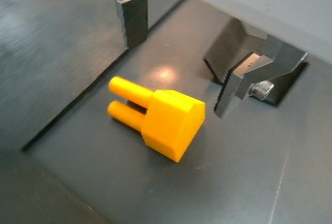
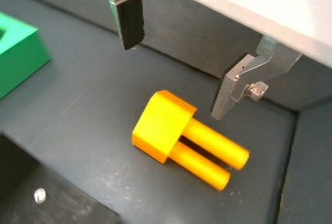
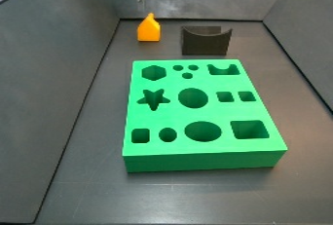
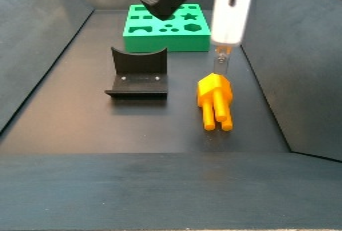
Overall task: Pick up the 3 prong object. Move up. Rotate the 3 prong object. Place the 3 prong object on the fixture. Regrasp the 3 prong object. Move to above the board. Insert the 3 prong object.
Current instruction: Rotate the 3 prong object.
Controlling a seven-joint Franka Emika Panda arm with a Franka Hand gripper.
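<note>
The 3 prong object [image 1: 155, 118] is a small orange-yellow block lying flat on the dark floor, prongs sideways; it shows in both wrist views [image 2: 182, 137] and both side views [image 3: 148, 28] [image 4: 215, 101]. My gripper [image 1: 182, 58] hangs just above it, open and empty, and also shows in the other wrist view [image 2: 180, 63]. One finger [image 1: 131, 21] and the other finger [image 1: 235, 84] stand apart with nothing between them. The dark fixture [image 3: 204, 40] [image 4: 138, 75] stands beside the object. The green board [image 3: 197, 112] [image 4: 167, 25] lies farther off.
Dark sloping walls [image 3: 78, 54] enclose the floor on the sides and back. A corner of the green board [image 2: 18, 51] shows in a wrist view. A floor seam [image 1: 78, 107] runs near the object.
</note>
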